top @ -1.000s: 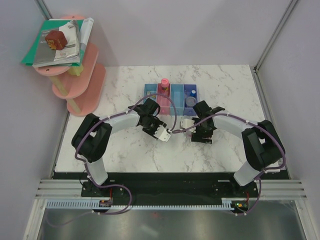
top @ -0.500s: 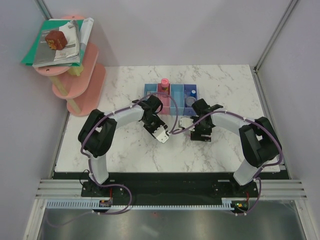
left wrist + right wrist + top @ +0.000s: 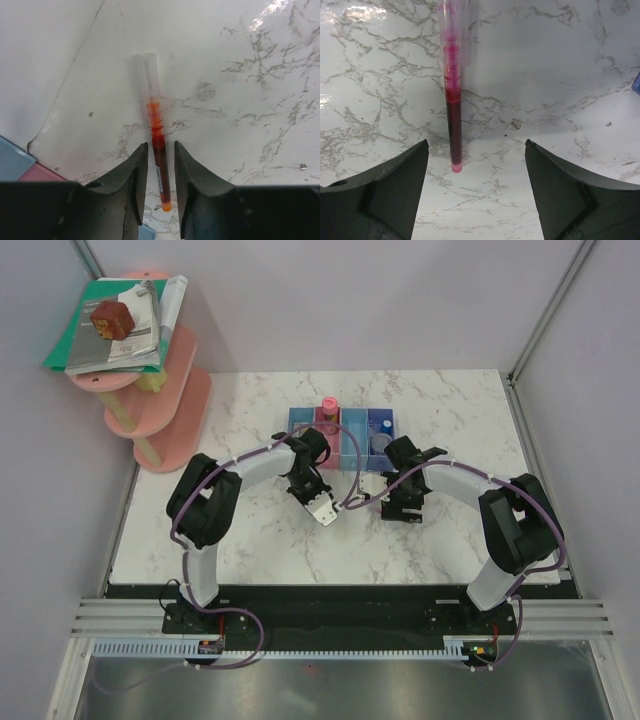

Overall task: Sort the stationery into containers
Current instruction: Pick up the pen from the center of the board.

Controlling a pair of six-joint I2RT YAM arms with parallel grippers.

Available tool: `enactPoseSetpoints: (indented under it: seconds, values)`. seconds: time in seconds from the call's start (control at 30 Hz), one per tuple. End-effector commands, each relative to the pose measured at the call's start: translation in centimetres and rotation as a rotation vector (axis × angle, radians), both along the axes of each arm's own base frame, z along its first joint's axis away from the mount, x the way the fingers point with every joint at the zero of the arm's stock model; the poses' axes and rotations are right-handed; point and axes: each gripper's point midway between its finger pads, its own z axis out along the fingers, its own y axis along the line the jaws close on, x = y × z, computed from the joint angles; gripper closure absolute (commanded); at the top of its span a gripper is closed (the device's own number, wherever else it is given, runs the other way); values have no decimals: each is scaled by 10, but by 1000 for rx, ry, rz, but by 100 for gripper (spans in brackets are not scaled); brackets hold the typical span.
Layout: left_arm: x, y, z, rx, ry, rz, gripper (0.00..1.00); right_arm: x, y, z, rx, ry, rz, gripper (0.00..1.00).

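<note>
The left fingers (image 3: 137,175) sit close around the thin red pen (image 3: 156,145), barely apart. The right fingers (image 3: 395,185) gape wide, empty.

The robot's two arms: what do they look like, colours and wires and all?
Both the left arm and right arm have white tube-like links joined by chunky black joint housings. A purple cable loops loosely along each. The left gripper's fingers and right gripper's fingers are matte black, wedge-shaped.
</note>
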Motion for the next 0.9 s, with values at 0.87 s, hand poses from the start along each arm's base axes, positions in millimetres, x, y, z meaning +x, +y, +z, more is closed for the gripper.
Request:
enactPoseSetpoints:
  seconds: [0.87]
  values:
    - [-19,7,2,115,87,189,98,9,13,-3,64,5,18,15]
